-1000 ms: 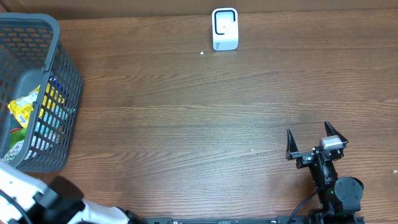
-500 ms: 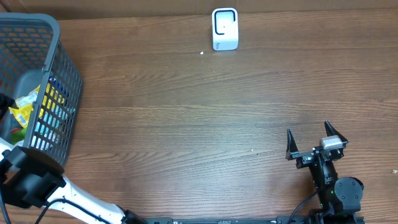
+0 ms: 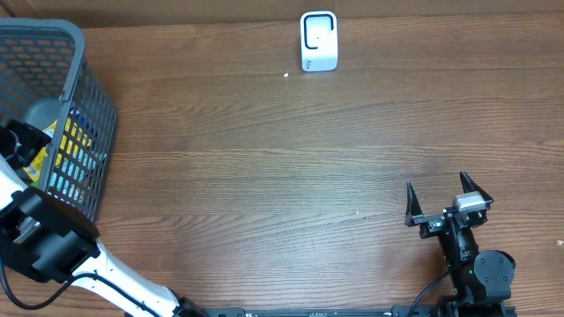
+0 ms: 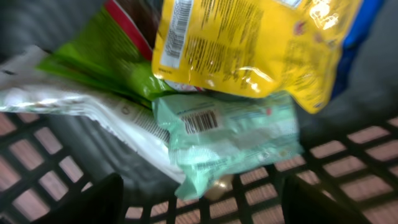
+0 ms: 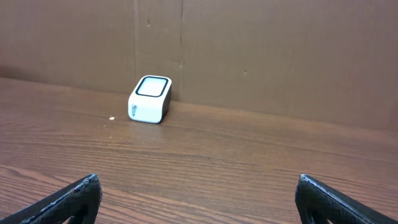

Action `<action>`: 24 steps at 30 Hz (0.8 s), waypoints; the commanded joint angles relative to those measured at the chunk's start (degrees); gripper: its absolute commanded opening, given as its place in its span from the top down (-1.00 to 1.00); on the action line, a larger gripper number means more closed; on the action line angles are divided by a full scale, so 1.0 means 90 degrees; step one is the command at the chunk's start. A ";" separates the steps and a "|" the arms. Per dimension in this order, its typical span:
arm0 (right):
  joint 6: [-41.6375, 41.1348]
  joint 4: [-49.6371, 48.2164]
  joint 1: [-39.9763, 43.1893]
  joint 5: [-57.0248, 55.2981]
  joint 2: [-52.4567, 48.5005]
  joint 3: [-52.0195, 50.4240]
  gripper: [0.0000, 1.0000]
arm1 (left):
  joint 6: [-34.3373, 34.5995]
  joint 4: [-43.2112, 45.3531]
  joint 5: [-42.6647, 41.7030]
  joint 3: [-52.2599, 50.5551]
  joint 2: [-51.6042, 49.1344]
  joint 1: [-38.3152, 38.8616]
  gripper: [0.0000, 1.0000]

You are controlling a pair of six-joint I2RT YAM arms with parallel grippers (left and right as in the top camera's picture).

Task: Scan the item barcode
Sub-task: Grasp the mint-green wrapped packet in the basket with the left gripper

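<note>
Your counter [image 3: 264,176] is brown wood, with a cardboard wall [image 5: 280,50] behind it. The scanner [image 3: 318,40] stands at the far edge. The basket [image 3: 88,106] sits on the left; inside, a mint packet [image 4: 230,134] lies barcode up, partly over a yellow packet [image 4: 249,43]. Your left claw [image 4: 202,202] hangs above them, fingers apart. Your right claw [image 3: 438,189] stands wide apart over the near right of the counter.

Bright even light, glare on yellow packet [image 4: 249,43], close view blurred
</note>
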State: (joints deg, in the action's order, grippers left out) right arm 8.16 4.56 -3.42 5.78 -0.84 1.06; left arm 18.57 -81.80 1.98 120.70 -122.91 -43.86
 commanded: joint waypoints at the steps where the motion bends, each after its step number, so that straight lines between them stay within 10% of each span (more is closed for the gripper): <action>1: -0.0024 -0.0024 -0.0034 0.0032 0.0075 -0.0068 -1.00 | 0.0151 0.0418 0.0165 -0.0716 -0.0061 -0.0022 -0.50; 9: -0.0024 -0.0024 -0.0034 0.0032 0.0075 -0.0068 -1.00 | 0.0131 0.1270 0.0129 -0.1702 -0.0061 0.0046 -0.45; 14: -0.0022 -0.0027 -0.0034 0.0032 0.0075 -0.0068 -1.00 | 0.0155 0.1416 0.0131 -0.1824 -0.0061 0.0080 0.04; 18: -0.0024 -0.0024 -0.0034 0.0032 0.0075 -0.0068 -1.00 | 0.0148 0.1450 0.0129 -0.1821 -0.0061 0.0080 0.91; 24: -0.0024 -0.0024 -0.0034 0.0032 0.0075 -0.0068 -1.00 | 0.0087 0.1324 0.0051 -0.1532 0.0209 0.0078 0.92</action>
State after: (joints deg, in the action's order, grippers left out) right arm 8.14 4.56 -3.42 5.78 -0.84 1.06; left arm 19.77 -68.66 2.24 105.69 -122.91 -43.11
